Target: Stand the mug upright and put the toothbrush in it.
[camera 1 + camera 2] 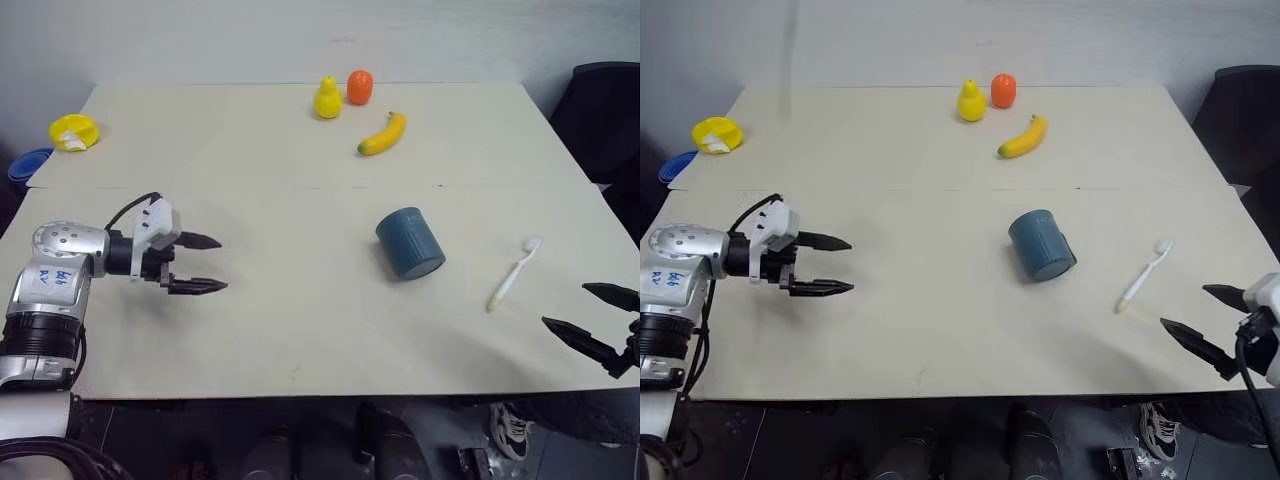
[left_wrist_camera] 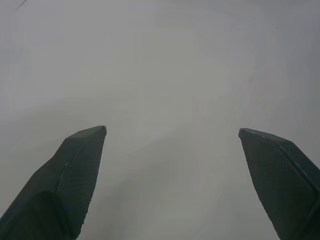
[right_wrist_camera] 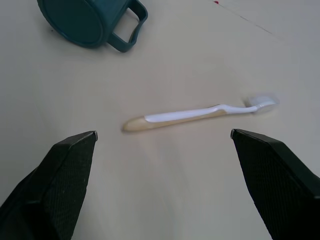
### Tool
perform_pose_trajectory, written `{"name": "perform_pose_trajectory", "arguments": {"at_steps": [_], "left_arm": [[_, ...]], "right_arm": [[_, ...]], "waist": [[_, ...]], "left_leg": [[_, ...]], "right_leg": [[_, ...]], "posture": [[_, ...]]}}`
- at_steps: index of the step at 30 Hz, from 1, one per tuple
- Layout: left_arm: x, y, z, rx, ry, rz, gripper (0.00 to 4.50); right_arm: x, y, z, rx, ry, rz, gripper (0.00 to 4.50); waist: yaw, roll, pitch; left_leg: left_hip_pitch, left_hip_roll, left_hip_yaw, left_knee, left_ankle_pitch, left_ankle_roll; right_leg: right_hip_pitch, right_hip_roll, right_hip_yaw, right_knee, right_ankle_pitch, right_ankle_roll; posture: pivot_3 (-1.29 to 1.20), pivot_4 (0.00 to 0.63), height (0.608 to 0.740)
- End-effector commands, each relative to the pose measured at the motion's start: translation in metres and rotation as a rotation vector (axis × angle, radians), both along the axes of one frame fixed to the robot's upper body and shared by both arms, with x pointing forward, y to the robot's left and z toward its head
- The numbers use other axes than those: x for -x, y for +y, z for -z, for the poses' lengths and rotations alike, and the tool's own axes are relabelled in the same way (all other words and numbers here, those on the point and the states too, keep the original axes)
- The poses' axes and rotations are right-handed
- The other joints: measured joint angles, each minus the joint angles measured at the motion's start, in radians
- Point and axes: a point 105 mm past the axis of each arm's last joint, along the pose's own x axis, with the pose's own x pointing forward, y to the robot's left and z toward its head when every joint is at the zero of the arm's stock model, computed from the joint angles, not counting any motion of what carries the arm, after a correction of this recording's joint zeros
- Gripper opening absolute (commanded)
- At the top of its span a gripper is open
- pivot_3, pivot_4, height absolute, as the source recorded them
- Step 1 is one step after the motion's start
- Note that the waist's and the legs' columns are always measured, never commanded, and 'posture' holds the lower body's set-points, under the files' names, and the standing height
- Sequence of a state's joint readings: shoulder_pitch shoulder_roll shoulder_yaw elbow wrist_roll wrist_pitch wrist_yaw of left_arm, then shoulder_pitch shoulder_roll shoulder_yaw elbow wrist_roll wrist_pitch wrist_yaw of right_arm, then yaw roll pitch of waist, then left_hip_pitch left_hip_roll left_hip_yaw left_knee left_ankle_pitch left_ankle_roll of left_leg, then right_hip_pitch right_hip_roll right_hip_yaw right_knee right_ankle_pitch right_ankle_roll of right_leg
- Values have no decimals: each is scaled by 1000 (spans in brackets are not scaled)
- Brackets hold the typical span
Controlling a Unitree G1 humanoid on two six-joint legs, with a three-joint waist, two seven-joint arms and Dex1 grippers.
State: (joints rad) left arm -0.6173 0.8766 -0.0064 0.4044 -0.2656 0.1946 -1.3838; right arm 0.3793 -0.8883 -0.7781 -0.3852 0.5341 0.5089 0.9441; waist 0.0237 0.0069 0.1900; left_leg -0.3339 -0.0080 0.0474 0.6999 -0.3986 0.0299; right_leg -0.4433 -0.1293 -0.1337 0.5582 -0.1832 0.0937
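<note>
At the lower right of the frame, the wide-open, empty right gripper sits nearest the toothbrush, lying diagonally beside the tipped mug; the open left gripper waits far left.

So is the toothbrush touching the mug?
Apart. The left eye view shows bare table between the toothbrush and the mug; the right wrist view shows that gap too.

Evenly and softly lit from overhead, no glare on the pale table. Faint, short shadows beneath the mug and toothbrush. Dimmer, greyish and featureless in the left wrist view.
</note>
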Motion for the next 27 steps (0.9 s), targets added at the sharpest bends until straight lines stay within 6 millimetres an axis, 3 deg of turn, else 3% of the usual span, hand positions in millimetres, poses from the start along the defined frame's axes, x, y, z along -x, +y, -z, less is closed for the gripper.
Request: {"name": "perform_pose_trajectory", "arguments": {"at_steps": [1,12,20,27], "left_arm": [[5,4,-12,-24,-33,16,4500],[0,0,-12,1,-50,-16,4500],[-2,-10,-8,39,-30,-21,4500],[-1,-43,-17,153,-11,28,4500]], "right_arm": [[-1,1,-3,6,-25,2,4482],[-9,0,-3,29,-44,36,4482],[-11,-2,-3,-61,-38,138,4482],[-17,27,-8,-65,-49,122,4482]], "waist": [[0,0,0],[1,0,0],[1,0,0],[1,0,0]], "left_leg": [[0,0,0,0,0,0],[0,0,1,0,0,0],[0,0,2,0,0,0],[0,0,2,1,0,0]], "right_leg": [[0,0,0,0,0,0],[0,0,1,0,0,0],[0,0,1,0,1,0],[0,0,2,0,1,0]], "posture": [[0,150,740],[0,150,740],[0,150,740],[0,150,740]]}}
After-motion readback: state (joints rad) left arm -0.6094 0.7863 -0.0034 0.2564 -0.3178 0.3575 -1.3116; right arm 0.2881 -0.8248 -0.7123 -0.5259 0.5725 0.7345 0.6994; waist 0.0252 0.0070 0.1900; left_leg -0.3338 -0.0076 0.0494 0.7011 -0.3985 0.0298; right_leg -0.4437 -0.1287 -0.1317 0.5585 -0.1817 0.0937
